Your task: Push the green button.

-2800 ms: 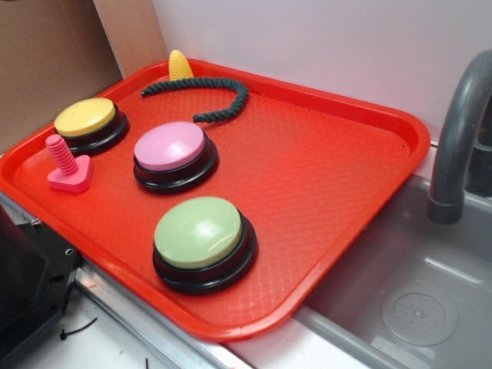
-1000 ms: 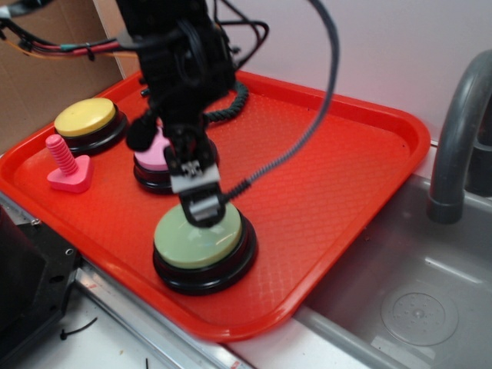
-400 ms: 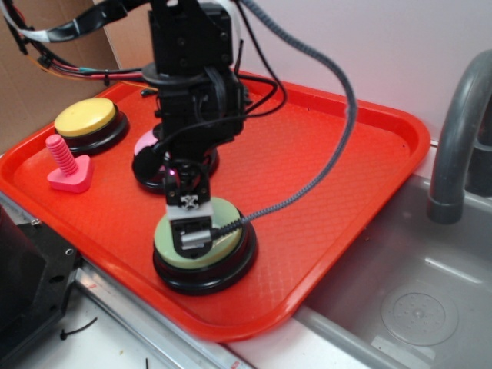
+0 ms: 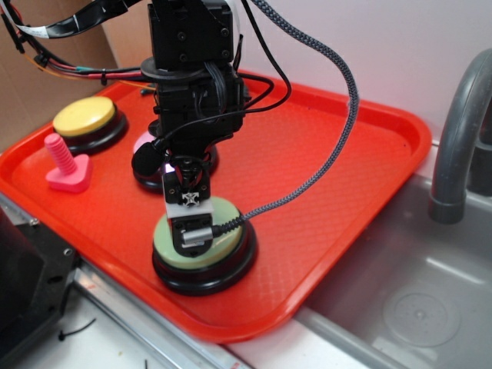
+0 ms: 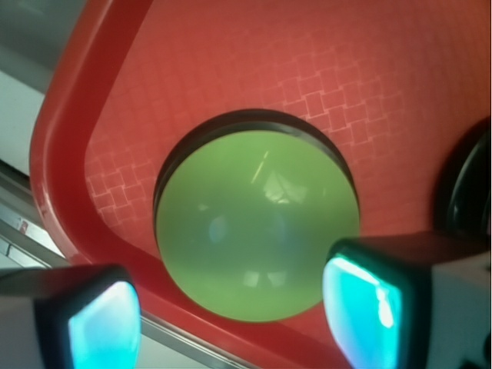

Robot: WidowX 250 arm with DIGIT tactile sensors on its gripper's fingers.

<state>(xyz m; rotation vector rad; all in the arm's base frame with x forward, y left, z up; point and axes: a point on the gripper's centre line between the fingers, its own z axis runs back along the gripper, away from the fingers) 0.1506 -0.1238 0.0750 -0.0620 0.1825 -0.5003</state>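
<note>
Green button (image 4: pixel 219 231) at the near edge of the red tray (image 4: pixel 338 169), right of the pink bolt. Gripper (image 4: pixel 192 238), fingers (image 5: pixel 361 296) spread and empty, sits directly above the dome, apparently touching; the press should run straight down.

Arm (image 4: pixel 192 69): black, boxy w/ screw holes. Loose black wires loop round it; red, orange & white leads run off left. Thick grey braided cable (image 4: pixel 338 92) arcs over. Gripper (image 4: pixel 192 231): grey/white. Wrist view: dark fingers (image 5: pixel 384 296), glowing cyan pads.
</note>
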